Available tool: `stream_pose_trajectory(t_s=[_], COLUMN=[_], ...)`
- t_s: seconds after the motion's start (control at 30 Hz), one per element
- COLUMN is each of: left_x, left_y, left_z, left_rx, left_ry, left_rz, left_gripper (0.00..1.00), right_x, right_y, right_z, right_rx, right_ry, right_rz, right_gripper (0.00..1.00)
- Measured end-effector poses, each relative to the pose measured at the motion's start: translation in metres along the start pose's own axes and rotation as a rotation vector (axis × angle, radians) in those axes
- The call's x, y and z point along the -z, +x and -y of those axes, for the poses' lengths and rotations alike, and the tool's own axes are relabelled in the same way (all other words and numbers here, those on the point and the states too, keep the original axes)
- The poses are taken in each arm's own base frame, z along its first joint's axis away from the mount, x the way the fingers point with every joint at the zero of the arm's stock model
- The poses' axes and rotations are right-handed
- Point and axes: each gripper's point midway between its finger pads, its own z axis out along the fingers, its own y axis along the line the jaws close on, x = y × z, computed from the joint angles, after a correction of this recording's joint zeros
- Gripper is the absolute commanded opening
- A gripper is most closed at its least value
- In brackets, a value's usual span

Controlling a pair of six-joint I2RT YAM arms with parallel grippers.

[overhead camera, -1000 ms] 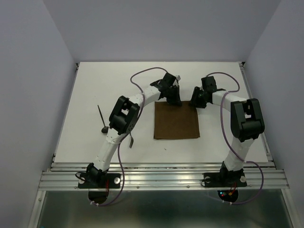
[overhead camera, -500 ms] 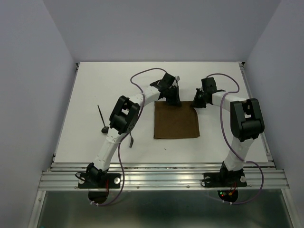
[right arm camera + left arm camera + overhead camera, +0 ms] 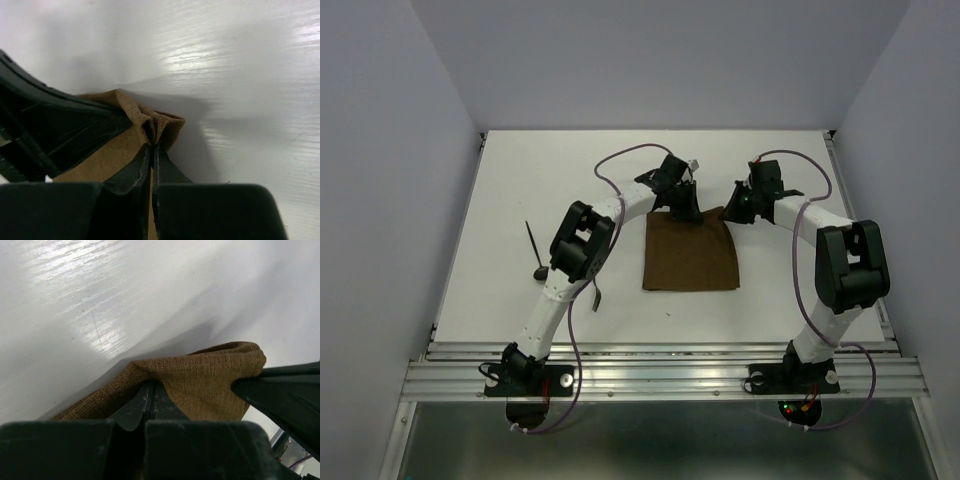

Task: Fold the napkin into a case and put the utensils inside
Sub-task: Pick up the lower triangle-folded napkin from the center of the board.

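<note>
— White table [image 3: 520, 190] is holding the napkin [image 3: 690, 260] near its middle, isn't it?
— Yes; left gripper [image 3: 686, 214] is pinching its far edge, right gripper [image 3: 729, 213] is pinching the far right corner

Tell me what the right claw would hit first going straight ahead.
The right claw is shut on the napkin corner, so that comes first; past it, probably bare table, the left claw off to one side.
</note>
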Motion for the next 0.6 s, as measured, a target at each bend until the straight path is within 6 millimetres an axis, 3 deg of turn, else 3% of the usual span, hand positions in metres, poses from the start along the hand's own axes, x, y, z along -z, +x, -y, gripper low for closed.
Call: stream_pose_trajectory(t_s=[0.33,0.6], left_x=[-0.001,-0.001], left_y=[0.0,0.0], left_z=[0.0,0.0], left_rx=[-0.001,-0.002], left_ry=[0.002,0.003], left_rz=[0.003,0.003], left_gripper=[0.0,0.0], right_x=[0.003,0.0], right_y=[0.012,0.033], right_z=[-0.025,-0.062], right_rx=[0.009,0.044], right_ry=[-0.048,-0.089], right_rz=[-0.026,-0.055], right_gripper=[0.01,0.01])
